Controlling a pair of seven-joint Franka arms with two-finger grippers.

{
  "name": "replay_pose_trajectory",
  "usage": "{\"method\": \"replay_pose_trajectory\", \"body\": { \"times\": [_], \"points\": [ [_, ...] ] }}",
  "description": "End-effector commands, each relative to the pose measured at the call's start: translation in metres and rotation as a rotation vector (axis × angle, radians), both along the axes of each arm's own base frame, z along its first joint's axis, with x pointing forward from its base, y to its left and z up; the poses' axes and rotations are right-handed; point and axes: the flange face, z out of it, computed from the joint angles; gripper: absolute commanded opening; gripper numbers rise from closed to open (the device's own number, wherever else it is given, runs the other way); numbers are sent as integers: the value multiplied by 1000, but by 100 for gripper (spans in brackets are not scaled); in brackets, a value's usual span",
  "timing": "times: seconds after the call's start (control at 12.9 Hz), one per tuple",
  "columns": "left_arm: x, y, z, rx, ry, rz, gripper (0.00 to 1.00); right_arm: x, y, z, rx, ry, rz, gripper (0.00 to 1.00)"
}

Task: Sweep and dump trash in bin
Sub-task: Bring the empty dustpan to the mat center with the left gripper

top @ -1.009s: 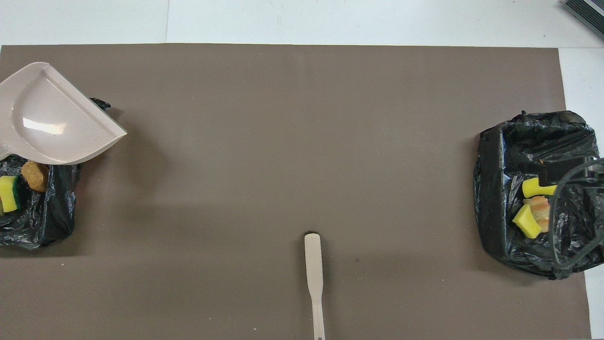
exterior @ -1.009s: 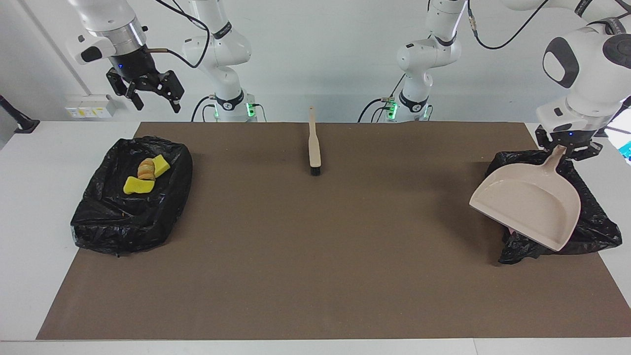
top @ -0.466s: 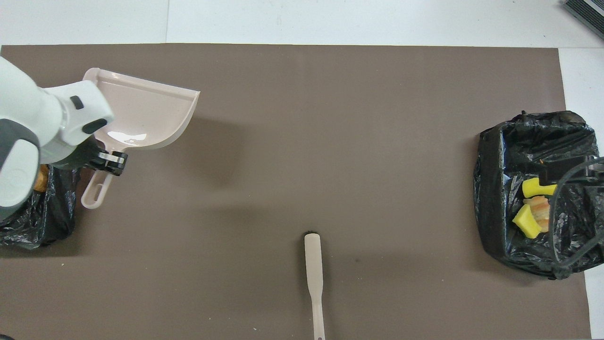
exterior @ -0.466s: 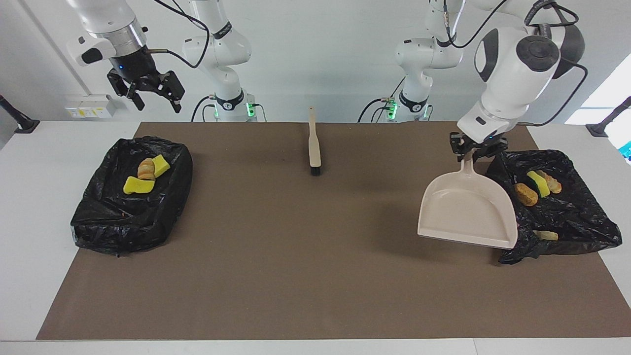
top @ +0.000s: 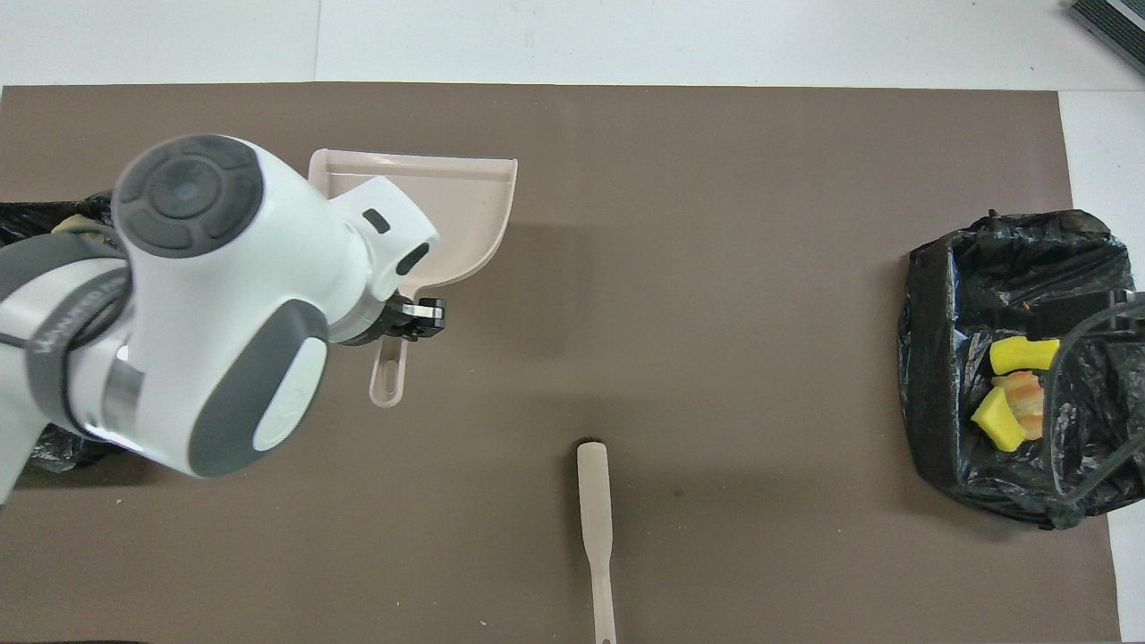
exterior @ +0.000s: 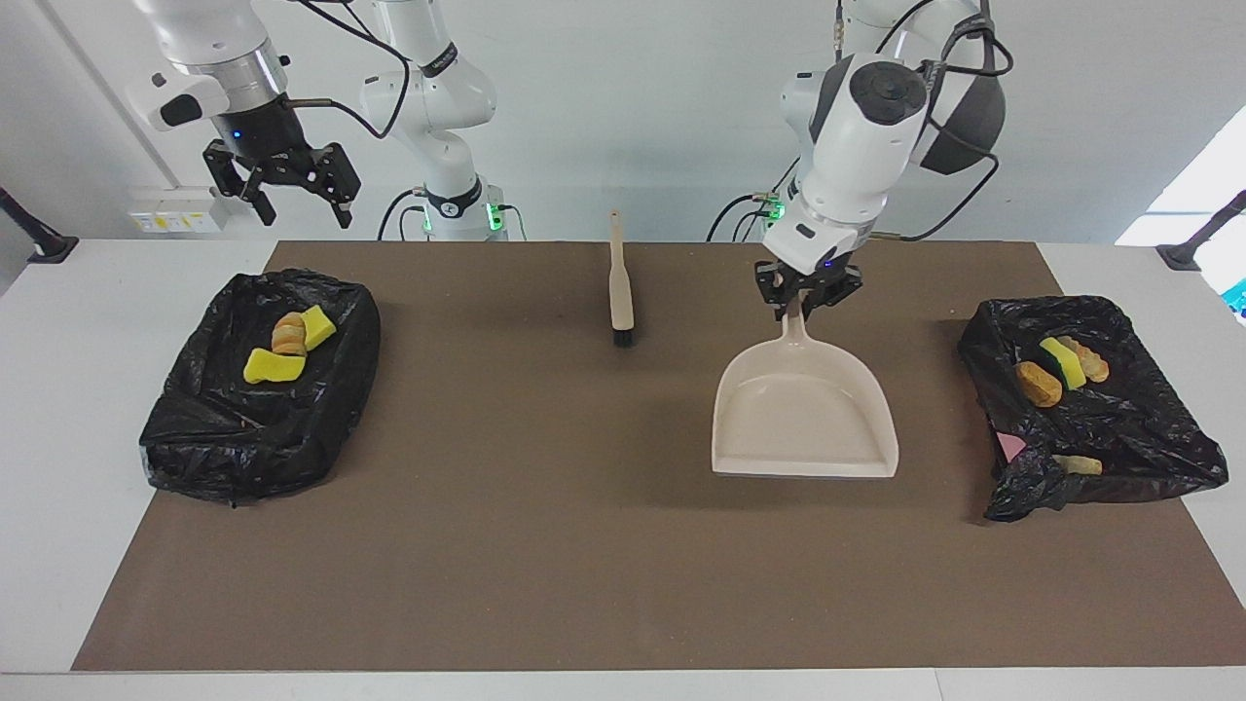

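Beige dustpan hangs clenched by its handle in the left claw over the brown mat; the right claw waits released above that mat's corner.

1. Both arms: glossy white shells w/ rounded joints; left arm has dark grey round end caps & grey side panels.
2. Right arm: silver metal ring above wrist, small blue light.
3. Grippers black; left gripper, right gripper.
4. Black cables loop along both arms.
5. Green lights at both bases.
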Motion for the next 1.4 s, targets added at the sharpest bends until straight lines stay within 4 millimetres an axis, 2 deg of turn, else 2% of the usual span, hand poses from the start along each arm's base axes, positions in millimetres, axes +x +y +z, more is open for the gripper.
{"method": "replay_pose_trajectory", "body": {
  "times": [0.0,0.23,0.39,0.47,0.54,0.62,0.7,0.85,0.93,1.16,1.24,1.32],
  "points": [
    [4,-63,-57,-31,-16,62,0,-1,1,0,2,-14,5,100],
    [-2,-116,-110,-62,-38,62,0,-1,4,0,3,-14,9,100],
    [-17,-155,-161,-37,-7,66,0,1,3,0,3,-17,9,100],
    [-15,-164,-166,-50,-20,77,0,0,3,0,5,-16,6,100],
    [-8,-161,-166,-61,-34,79,7,-1,2,-1,3,-10,6,100],
    [1,-153,-168,-73,-39,104,75,-1,1,-1,3,-7,8,100],
    [2,-153,-165,-73,-47,105,100,-1,0,-1,3,-7,12,100],
    [10,-139,-149,-69,-60,117,100,-1,-1,1,2,-14,9,100],
    [16,-126,-131,-77,-73,134,100,0,2,1,3,-16,11,100],
    [38,-75,-88,-73,-86,181,100,0,5,1,1,-11,14,100],
    [43,-62,-81,-68,-87,180,100,-1,4,1,1,-11,12,100],
    [51,-41,-67,-66,-99,178,100,-1,4,1,1,-11,12,100]
  ]
}}
